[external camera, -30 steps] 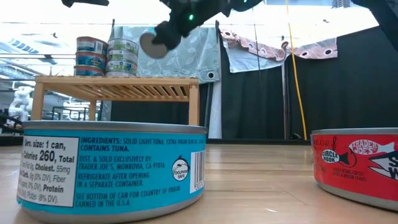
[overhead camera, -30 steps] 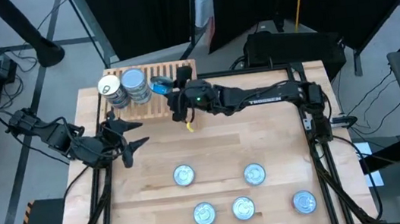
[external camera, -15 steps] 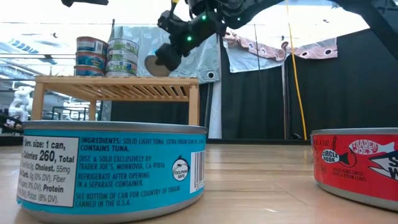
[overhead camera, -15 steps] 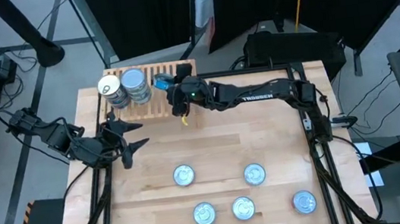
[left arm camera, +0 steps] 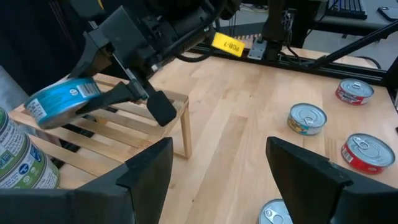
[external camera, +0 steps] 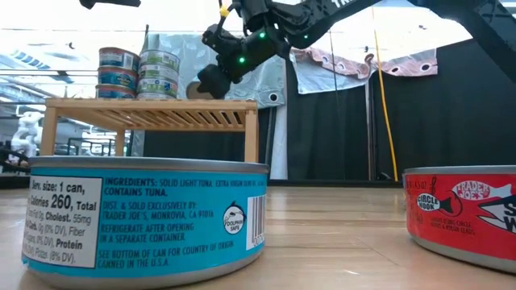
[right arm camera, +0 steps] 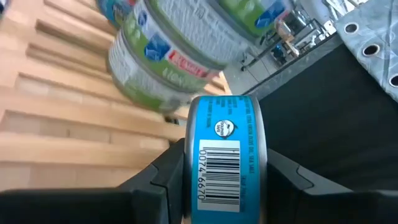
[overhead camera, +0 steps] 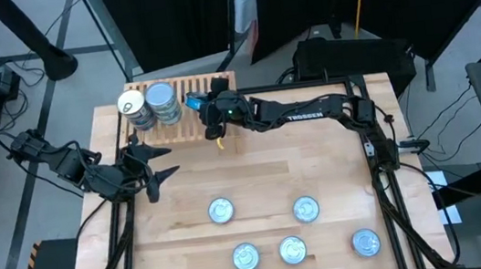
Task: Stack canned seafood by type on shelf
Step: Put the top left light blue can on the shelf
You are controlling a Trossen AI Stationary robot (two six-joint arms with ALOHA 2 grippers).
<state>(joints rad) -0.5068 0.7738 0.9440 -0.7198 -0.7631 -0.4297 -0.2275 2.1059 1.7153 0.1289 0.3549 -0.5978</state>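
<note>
The slatted wooden shelf [overhead camera: 186, 121] stands at the table's far left and carries two stacks of cans [overhead camera: 133, 106] [overhead camera: 161, 101]. The low view shows the stacks [external camera: 139, 72] near the shelf's [external camera: 153, 113] left end. My right gripper [overhead camera: 203, 102] reaches over the shelf, shut on a blue-labelled can [right arm camera: 224, 155], right of the green-labelled stack [right arm camera: 180, 56]. The same can [left arm camera: 59, 102] sits tilted low over the slats. My left gripper [overhead camera: 160, 167] waits open at the table's left edge. My right gripper pinches the blue can between its two fingers [right arm camera: 163, 171], one on each flat face, with the barcoded side wall [right arm camera: 219, 165] toward the wrist. The fingers come nearly level from the table's right. The can is on edge and tilted, close above the shelf slats [left arm camera: 112, 134]; I cannot tell whether it touches them.
Several more cans lie on the near half of the table [overhead camera: 221, 211] [overhead camera: 305, 208] [overhead camera: 292, 250]. In the low view a blue one [external camera: 145, 221] and a red one [external camera: 459, 213] sit close to the camera. The shelf's right half [external camera: 226, 113] is bare.
My right gripper has lowered the blue can toward the shelf top, rolling a little, and slowed in the last half second. The can now sits just above the slats beside the stacks.
</note>
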